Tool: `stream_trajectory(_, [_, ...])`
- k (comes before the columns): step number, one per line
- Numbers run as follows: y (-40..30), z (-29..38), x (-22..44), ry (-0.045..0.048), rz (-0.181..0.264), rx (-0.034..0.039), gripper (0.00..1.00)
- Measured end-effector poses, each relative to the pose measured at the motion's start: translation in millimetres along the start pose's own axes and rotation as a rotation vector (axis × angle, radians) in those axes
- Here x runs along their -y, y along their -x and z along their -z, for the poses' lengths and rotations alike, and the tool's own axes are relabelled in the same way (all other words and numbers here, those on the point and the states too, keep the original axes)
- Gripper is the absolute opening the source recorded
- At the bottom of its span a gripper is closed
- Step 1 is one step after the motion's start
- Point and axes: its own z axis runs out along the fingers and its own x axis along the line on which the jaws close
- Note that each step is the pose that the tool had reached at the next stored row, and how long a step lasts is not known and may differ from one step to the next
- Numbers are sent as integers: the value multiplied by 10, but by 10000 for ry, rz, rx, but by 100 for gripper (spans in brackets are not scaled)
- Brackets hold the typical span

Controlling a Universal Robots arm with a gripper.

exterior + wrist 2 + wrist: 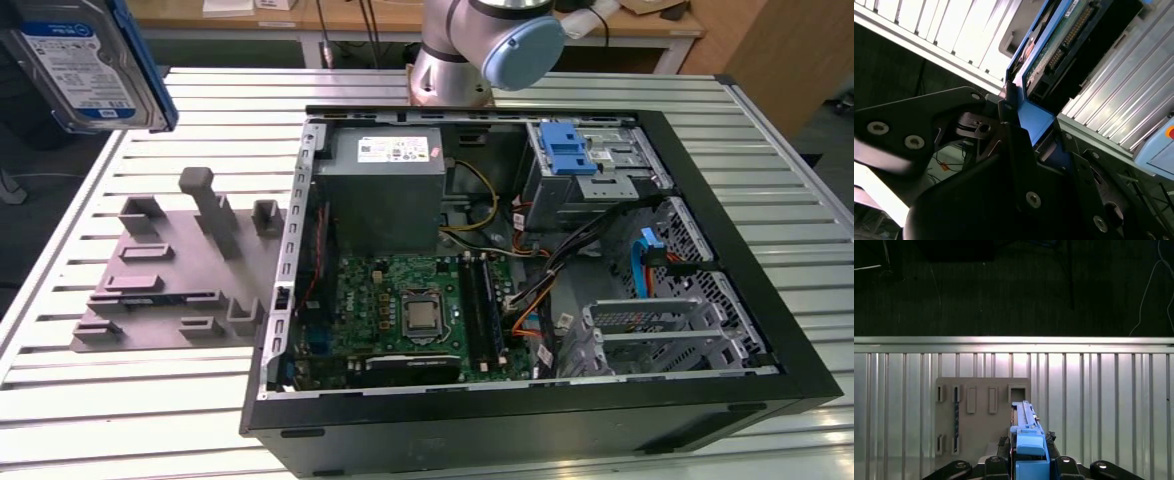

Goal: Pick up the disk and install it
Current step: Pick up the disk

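Exterior view: the disk (83, 62) hangs in the air at the view's upper left. Its white-and-blue label faces the camera and its blue carrier frame runs down one edge. It is well clear of the slatted worktop (134, 420).

The open computer case (534, 432) lies on the worktop toward the exterior view's right. Inside it are the motherboard (414, 310), the grey power supply box (387, 180) and the drive cage with its blue latch (583, 160). The grey moulded fixture (174, 280) sits just beside the case, on the exterior view's left. The arm's base (461, 55) stands behind the case.

First wrist view: the pincer (1026, 450) is clamped on the disk, which is seen edge-on with its blue frame toward the camera. One black finger (1003, 444) presses each side. The fixture lies on the worktop below, apart from the disk.

Second wrist view: the frame's blue end is seated between the fingers, and the drive's circuit-board side shows (green board, connector pins). The disk touches neither case nor fixture.
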Motion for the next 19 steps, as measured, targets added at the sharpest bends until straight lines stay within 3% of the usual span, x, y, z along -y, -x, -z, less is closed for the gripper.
stream_trajectory(8, [2, 124, -1, 1, 0, 0, 36])
stream_trajectory(19, [4, 222, -3, 1, 0, 0, 36])
